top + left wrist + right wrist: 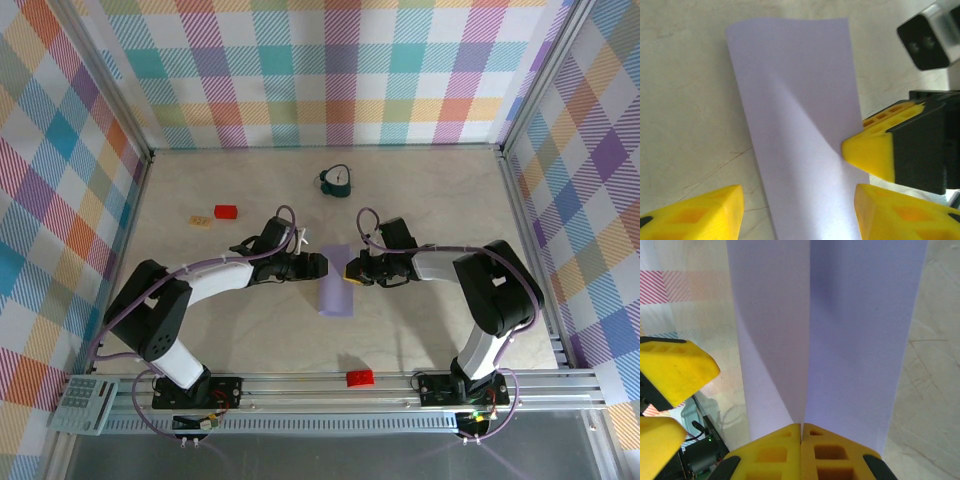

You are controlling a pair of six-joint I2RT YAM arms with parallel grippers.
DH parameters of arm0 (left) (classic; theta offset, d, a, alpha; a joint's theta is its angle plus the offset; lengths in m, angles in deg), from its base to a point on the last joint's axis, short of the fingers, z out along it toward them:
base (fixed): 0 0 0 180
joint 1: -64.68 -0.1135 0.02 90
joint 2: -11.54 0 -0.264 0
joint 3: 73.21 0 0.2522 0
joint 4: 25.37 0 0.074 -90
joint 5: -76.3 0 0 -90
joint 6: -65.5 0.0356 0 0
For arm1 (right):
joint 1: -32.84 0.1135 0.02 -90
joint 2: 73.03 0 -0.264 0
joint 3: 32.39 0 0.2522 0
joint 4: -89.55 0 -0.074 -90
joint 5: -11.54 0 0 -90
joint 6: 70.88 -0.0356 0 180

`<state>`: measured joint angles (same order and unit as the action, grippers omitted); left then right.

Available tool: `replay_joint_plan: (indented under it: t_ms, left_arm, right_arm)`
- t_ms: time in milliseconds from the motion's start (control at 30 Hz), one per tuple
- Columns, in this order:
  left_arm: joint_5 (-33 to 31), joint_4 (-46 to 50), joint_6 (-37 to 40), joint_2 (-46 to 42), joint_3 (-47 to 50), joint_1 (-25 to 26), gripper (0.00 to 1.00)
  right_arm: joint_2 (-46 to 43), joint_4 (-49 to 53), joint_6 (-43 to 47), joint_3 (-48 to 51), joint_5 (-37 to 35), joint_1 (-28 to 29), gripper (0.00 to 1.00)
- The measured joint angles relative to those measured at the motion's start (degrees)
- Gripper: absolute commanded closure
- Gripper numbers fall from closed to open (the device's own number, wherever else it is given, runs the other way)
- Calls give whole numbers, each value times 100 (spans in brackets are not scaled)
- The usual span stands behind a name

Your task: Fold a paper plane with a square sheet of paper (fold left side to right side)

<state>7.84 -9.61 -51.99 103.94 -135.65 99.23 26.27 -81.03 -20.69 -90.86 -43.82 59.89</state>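
Limpness likely rules the thin pale lavender paper sheet point(335, 297): take its edges, where the right gripper point(801, 429) pinches near two o'clock; the left gripper point(799, 212) stands wide, empty.

Bright, even light; soft shadows; wrist views blurred up close

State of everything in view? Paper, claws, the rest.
sheet of paper: folded in half, top layer bulging, not creased flat
left claw: open, straddling the paper
right claw: shut on the paper's edge
clock-like object: upright, untouched
far red block: lying loose
near red block: lying loose
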Motion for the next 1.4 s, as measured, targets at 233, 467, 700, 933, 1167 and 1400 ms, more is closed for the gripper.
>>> replay_joint_plan:
  t_ms: [233, 467, 700, 933, 1167, 1400]
  left_arm:
    - [-26, 133, 63, 483, -315, 173, 38]
    - [-269, 321, 149, 804, -599, 256, 45]
    - [-485, 540, 184, 1014, -723, 278, 54]
    - [-605, 675, 249, 1075, -811, 304, 55]
    - [-669, 874, 310, 1169, -970, 332, 54]
    - [-968, 1318, 409, 1320, -1307, 494, 51]
  right_arm:
    - [42, 105, 20, -20, -63, 22, 93]
    - [68, 184, 39, -74, -105, 37, 92]
    - [68, 264, 114, -74, -140, 42, 79]
    - [-372, 627, 282, -61, -544, -15, 59]
    - [-1276, 1012, 446, 142, -984, -256, 54]
    - [-1462, 1283, 520, 199, -1211, -297, 54]
